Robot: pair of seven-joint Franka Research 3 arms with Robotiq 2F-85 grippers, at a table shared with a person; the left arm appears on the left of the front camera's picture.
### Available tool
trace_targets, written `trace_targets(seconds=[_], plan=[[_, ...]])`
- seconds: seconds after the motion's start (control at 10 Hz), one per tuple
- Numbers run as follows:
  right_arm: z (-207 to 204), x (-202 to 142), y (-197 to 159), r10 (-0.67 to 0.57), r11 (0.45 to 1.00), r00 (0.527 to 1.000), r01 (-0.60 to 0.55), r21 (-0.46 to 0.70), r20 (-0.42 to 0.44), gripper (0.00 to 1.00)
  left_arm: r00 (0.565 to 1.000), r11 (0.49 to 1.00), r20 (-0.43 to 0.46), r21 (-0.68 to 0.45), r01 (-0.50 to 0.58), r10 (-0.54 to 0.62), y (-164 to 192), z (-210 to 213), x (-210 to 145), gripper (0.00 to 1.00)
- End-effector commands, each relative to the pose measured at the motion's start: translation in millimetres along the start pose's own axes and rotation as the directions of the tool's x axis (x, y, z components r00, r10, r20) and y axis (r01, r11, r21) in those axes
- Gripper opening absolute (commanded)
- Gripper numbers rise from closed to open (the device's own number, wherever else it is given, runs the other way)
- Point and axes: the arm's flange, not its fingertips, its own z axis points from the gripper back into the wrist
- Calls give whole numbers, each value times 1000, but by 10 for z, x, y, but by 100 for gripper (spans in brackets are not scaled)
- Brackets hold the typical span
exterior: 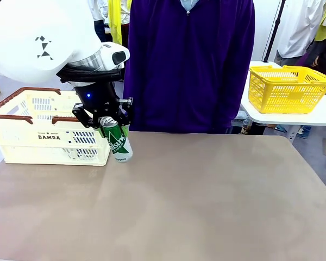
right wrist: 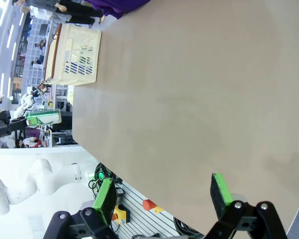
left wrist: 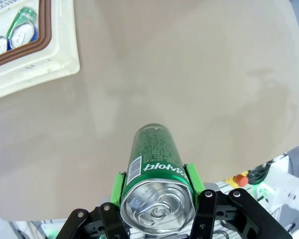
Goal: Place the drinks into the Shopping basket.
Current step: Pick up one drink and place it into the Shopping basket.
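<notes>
The left gripper (exterior: 110, 124) pinches one green can (exterior: 117, 140) beside the Shopping basket (exterior: 49, 142), which holds two cans (left wrist: 12, 36); the right gripper (right wrist: 162, 195) is spread.

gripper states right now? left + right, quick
Left gripper: closed on the green can, lifted beside the Shopping basket.
Right gripper: jaws open, holding nothing.

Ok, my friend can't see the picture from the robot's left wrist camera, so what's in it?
The left pincer is shut on a green can, its silver top facing the camera, held above a tan table. In the top left corner is the cream Shopping basket with a brown rim, with two can tops showing inside.
</notes>
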Motion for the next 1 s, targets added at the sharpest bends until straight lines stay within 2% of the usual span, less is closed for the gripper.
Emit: trace_targets(seconds=[0.0, 0.1, 0.2, 0.4, 0.5, 0.6, 0.7, 0.8, 0.9], plan=[[15, -8, 18, 0, 1000, 1000, 0, -2, -6, 100, 998, 996, -35, 84, -43, 46, 18, 79, 153, 0], [15, -8, 18, 0, 1000, 1000, 0, -2, -6, 100, 988, 990, -118, 110, -87, 100, 132, 249, 455, 0], [15, -8, 18, 0, 1000, 1000, 0, -2, -6, 100, 974, 976, -145, 156, -149, 172, 379, 506, 739, 0], [15, -8, 18, 0, 1000, 1000, 0, -2, -6, 100, 954, 952, -90, 144, -270, 284, 896, 936, 1105, 0], [15, -8, 18, 0, 1000, 1000, 0, -2, -6, 100, 941, 948, -134, 121, -295, 310, 1293, 1050, 1317, 0], [15, -8, 18, 0, 1000, 1000, 0, -2, -6, 100, 885, 886, -68, 107, -452, 460, 1715, 1109, 1526, 0], [15, -8, 18, 0, 1000, 1000, 0, -2, -6, 100, 800, 797, -13, 96, -597, 600, 2190, 1081, 1783, 0], [15, -8, 18, 0, 1000, 1000, 0, -2, -6, 100, 718, 716, -3, 85, -693, 696, 2639, 1037, 1963, 0], [15, -8, 18, 0, 1000, 1000, 0, -2, -6, 100, 624, 623, 54, 37, -781, 780, 3015, 1011, 2057, 0]])
